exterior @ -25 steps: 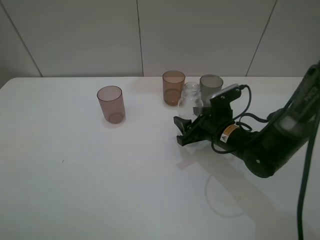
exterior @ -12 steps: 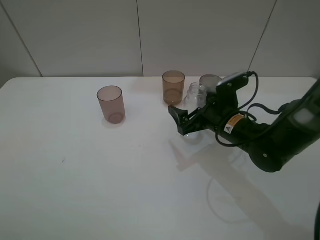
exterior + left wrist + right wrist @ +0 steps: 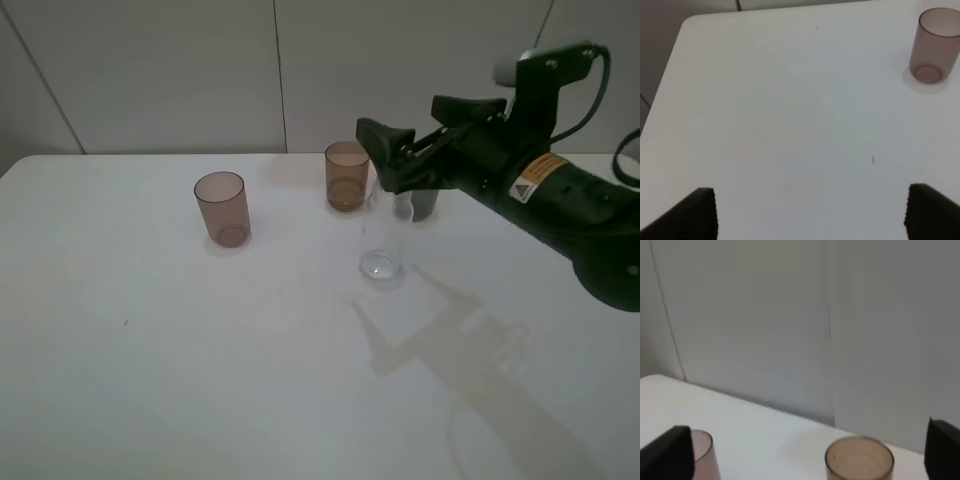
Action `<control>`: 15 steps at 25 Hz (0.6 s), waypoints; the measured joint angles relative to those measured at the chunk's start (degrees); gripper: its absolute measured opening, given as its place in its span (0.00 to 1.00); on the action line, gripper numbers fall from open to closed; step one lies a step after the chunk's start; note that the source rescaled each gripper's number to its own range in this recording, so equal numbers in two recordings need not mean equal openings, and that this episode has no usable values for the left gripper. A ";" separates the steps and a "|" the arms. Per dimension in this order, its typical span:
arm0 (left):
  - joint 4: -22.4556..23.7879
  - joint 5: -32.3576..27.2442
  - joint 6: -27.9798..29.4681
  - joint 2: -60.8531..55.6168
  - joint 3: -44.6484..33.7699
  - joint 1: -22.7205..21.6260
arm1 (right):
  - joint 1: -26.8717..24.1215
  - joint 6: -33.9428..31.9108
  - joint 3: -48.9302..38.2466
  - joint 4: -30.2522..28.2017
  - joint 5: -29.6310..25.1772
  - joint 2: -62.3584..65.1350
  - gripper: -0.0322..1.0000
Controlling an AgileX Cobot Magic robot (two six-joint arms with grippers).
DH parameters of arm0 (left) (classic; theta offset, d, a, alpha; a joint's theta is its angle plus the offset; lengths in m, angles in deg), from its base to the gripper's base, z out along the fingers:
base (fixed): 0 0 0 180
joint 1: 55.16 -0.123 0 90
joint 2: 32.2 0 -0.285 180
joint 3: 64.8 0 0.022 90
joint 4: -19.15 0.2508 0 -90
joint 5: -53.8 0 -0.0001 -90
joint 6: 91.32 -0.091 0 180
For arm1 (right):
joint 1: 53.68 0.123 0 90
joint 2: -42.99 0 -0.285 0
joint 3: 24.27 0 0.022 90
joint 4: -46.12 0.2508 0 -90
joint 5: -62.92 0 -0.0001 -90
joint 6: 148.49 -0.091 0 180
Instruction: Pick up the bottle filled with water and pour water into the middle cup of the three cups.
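The clear bottle (image 3: pixel 382 238) stands upright on the white table (image 3: pixel 200 360), in front of the cups. I cannot make out the water in it. The amber-brown middle cup (image 3: pixel 347 176) stands behind it to the left; it also shows in the right wrist view (image 3: pixel 859 461). The mauve-pink cup (image 3: pixel 221 208) stands far left, and the dark-grey cup (image 3: pixel 425 205) is mostly hidden behind my right arm. My right gripper (image 3: pixel 386 158) is open and empty, raised above the bottle; its wrist view (image 3: pixel 806 449) shows nothing between the jaws. My left gripper (image 3: pixel 810 212) is open and empty.
The pink cup also shows in the left wrist view (image 3: pixel 935 50) and in the right wrist view (image 3: pixel 702 456). A grey panelled wall (image 3: pixel 280 70) rises behind the table's back edge. The left arm is outside the exterior view.
My right gripper has risen from table level beside the bottle to above it, higher than the cup rims. The bottle and cups have stayed in place.
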 joint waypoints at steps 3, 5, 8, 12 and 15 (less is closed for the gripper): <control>0.00 0.00 0.00 0.00 0.00 0.00 | -0.16 -4.26 -0.04 6.81 -19.97 9.68 1.00; 0.00 0.00 0.00 0.00 0.00 0.00 | -1.39 -4.60 -0.04 11.22 -32.83 16.06 1.00; 0.00 0.00 0.00 0.00 0.00 0.00 | -5.02 -4.60 -0.04 13.79 -48.42 24.39 1.00; 0.00 0.00 0.00 0.00 0.00 0.00 | -9.74 -4.71 -0.06 11.28 -64.88 35.59 1.00; 0.00 0.00 0.00 0.00 0.00 0.00 | -10.86 -4.71 0.46 9.91 -74.28 44.80 1.00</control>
